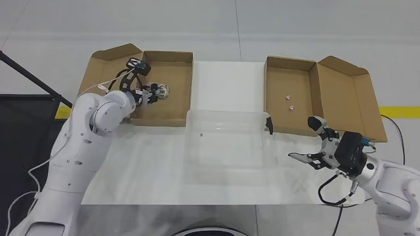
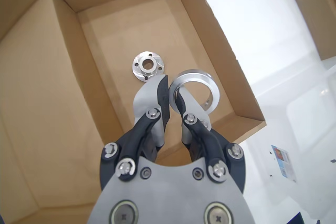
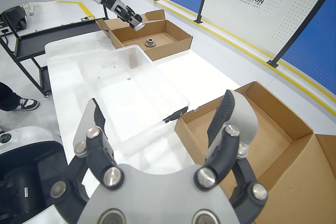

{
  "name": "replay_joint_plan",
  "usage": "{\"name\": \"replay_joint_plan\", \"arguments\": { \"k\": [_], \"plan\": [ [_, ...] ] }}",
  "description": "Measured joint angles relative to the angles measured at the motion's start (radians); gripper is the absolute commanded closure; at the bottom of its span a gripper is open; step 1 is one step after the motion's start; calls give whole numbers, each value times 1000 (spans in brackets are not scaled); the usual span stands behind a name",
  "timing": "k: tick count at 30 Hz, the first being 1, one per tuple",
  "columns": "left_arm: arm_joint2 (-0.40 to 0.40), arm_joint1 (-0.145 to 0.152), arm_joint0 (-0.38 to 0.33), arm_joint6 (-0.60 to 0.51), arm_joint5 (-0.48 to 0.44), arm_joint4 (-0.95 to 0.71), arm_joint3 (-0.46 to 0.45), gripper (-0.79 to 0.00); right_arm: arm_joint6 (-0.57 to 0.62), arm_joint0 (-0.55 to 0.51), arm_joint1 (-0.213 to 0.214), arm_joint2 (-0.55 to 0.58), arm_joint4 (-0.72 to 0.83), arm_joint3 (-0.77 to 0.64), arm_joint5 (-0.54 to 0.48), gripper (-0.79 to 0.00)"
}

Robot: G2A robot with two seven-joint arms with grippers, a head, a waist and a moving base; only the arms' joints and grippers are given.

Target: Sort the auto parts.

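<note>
Clearly, left gripper [image 2: 172,90] pinches the metal ring [image 2: 210,93], 1 finger [image 2: 191,103] inside it.

Robot lab (pegboard partitions [image 3: 262,25], floor tape [image 1: 400,112]).

Silver metal ring [image 2: 195,76]: rim pinched between jaws of left gripper [image 2: 170,88], one jaw through hole, held tilted above floor of left cardboard box [image 2: 126,25]. Round silver flange [image 2: 137,68], centre bore, small bolt holes: flat on same box floor, near ring. Tiny pale part [image 1: 287,96] and second tiny part [image 1: 291,107]: close together, not touching, on floor of right cardboard box [image 1: 295,78].
</note>
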Motion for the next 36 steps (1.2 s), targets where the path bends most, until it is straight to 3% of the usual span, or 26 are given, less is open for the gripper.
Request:
{"name": "replay_joint_plan", "arguments": {
  "k": [10, 12, 14, 18, 23, 25, 26, 30, 31, 33, 36],
  "plan": [
    [172, -38, -146, -48, -18, 25, 205, 0, 0, 0, 0, 0, 0, 0, 0, -785],
    [192, -44, -164, -57, -14, 29, 233, -120, 0, 0, 0, 0, 0, 0, 0, -785],
    [212, -50, -181, -61, -15, 34, 260, -92, 0, 0, 0, 0, 0, 0, 0, -785],
    [235, -58, -199, -52, -17, 34, 292, -157, 0, 0, 0, 0, 0, 0, 0, -785],
    [250, -65, -212, -41, -18, 32, 316, -185, 0, 0, 0, 0, 0, 0, 0, -785],
    [253, -66, -215, -38, -18, 33, 320, -231, 0, 0, 0, 0, 0, 0, 0, -785],
    [253, -66, -215, -37, -18, 34, 319, -305, 0, 0, 0, 0, 0, 0, 0, -785],
    [250, -65, -210, -33, -17, 40, 299, -391, 0, 0, 0, 0, 0, 0, 0, -785],
    [247, -64, -207, -33, -15, 43, 290, -576, 0, 0, 0, 0, 0, 0, 0, -785],
    [239, -61, -199, -30, -11, 49, 270, -785, 1, -1, 0, -2, -1, -1, 6, -785],
    [219, -54, -177, -24, 3, 60, 223, -785, 28, 0, -1, -13, -14, -7, 66, -785]
  ]
}}
